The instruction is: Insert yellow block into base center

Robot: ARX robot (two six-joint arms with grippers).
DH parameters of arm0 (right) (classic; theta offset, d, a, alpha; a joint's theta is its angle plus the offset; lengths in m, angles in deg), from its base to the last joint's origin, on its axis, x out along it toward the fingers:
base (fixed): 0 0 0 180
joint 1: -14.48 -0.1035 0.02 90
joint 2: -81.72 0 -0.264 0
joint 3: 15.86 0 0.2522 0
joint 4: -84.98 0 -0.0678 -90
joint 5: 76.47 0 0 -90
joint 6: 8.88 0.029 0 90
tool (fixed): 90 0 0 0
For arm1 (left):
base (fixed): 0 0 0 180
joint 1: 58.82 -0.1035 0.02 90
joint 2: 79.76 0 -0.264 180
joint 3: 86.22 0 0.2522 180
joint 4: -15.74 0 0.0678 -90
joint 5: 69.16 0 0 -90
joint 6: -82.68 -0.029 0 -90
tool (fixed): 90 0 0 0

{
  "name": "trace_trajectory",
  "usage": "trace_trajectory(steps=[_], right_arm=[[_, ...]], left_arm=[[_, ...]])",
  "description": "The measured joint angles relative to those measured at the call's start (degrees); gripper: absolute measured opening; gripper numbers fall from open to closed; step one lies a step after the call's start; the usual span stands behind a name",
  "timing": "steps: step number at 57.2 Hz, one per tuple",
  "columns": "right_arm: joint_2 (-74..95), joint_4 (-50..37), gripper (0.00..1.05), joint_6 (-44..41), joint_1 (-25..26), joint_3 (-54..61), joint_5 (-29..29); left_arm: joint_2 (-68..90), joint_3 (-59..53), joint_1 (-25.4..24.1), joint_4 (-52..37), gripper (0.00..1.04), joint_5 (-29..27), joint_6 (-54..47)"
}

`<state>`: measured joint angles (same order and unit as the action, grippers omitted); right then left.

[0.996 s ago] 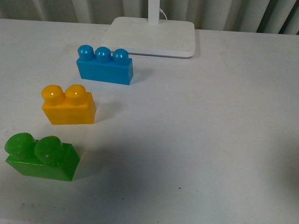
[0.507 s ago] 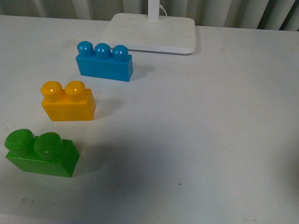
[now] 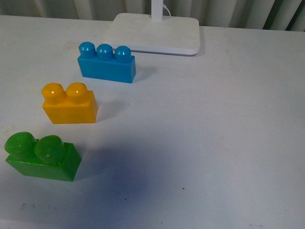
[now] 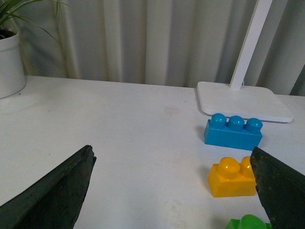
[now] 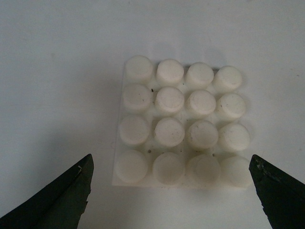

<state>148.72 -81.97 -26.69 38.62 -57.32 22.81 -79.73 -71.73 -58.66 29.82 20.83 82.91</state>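
The yellow block (image 3: 70, 105) stands upright on the white table at the left, between a blue three-stud brick (image 3: 107, 64) and a green two-stud brick (image 3: 42, 157). In the left wrist view the yellow block (image 4: 232, 177) lies ahead, close to one finger. My left gripper (image 4: 174, 191) is open and empty above the table. The base (image 5: 181, 124), a white plate with a 4x4 grid of studs, shows only in the right wrist view. My right gripper (image 5: 171, 191) is open and empty, with the base just ahead between its fingers. Neither arm shows in the front view.
A white lamp foot (image 3: 155, 34) with a pole stands at the back of the table, behind the blue brick; it also shows in the left wrist view (image 4: 243, 99). A white plant pot (image 4: 10, 67) stands at the far edge. Curtains hang behind the table.
The front view has not shifted, so the bricks and lamp foot sit just as high in the picture as one second ago. The bricks have not moved on the table.
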Motion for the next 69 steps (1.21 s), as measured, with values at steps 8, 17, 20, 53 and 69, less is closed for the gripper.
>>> trace_trajectory(steps=[8,17,20,53,69], right_arm=[[9.35,-0.39,0.96,-2.54,0.35,-5.01,-1.05],[14.91,-0.48,0.96,-4.92,1.18,-8.37,-2.01],[15.8,-0.44,0.96,-5.49,1.53,-8.9,-2.03],[21.9,-0.79,0.96,-9.7,5.55,-10.6,0.74],[21.86,-1.27,0.96,-7.48,3.23,-9.51,0.7]], left_arm=[[0.02,0.0,0.0,0.0,0.98,0.0,0.0],[0.02,0.0,0.0,0.0,0.98,0.02,0.0],[0.02,0.0,0.0,0.0,0.98,0.0,0.0],[0.02,0.0,0.0,0.0,0.98,0.0,0.0],[0.02,0.0,-0.02,0.0,0.98,0.0,0.02]])
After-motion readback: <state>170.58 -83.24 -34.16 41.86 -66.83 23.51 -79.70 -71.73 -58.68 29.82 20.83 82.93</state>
